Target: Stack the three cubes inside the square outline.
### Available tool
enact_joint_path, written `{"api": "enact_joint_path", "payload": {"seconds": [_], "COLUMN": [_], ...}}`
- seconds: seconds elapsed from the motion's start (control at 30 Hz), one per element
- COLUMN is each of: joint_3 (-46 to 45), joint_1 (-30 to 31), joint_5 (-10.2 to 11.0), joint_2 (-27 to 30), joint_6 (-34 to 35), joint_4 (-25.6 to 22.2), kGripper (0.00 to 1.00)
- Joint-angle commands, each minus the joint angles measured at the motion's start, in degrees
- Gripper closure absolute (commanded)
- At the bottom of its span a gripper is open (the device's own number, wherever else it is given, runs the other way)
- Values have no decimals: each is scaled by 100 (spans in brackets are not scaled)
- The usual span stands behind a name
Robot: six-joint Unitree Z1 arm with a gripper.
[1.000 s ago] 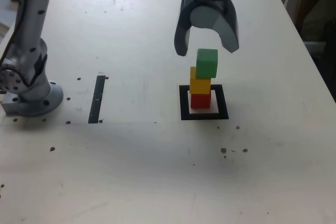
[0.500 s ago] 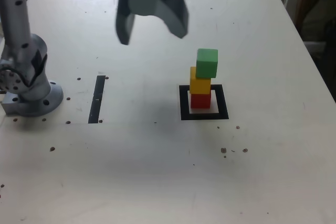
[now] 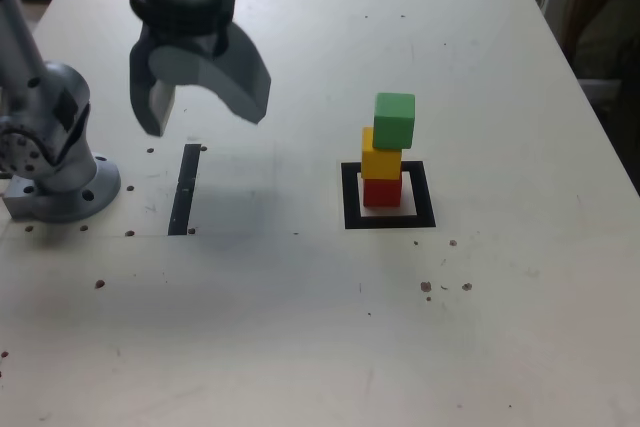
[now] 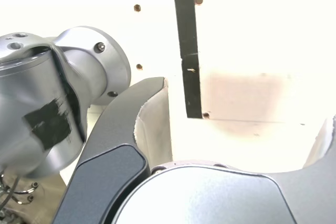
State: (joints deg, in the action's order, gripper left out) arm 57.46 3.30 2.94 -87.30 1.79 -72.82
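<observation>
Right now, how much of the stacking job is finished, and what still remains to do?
The stacking looks done: the red cube sits inside the square outline, the yellow cube on it, and the green cube on top, slightly offset toward the exterior view's right. Nothing is in hand: the gripper is open and empty, above the black strip, apart from the stack. Nothing visible remains to do.

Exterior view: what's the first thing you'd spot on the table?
A little tower of cubes: red cube at the bottom, yellow cube in the middle, green cube on top, sitting a bit off-centre. It stands inside the square outline, right of the table's middle in the exterior view. The big open gripper hangs empty, far off on the exterior view's left above the thin black strip.
</observation>
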Motion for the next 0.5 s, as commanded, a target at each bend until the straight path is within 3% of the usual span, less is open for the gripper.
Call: {"api": "enact_joint_path", "payload": {"seconds": [0.0, 0.2, 0.47], "joint_3": [-586, -1385, -1754], "joint_1": [13, 78, 92], "joint_5": [-98, -298, -374], "joint_2": [91, 264, 354], "joint_6": [21, 54, 58], "joint_4": [394, 1121, 1386], "kGripper": [0, 0, 0]}}
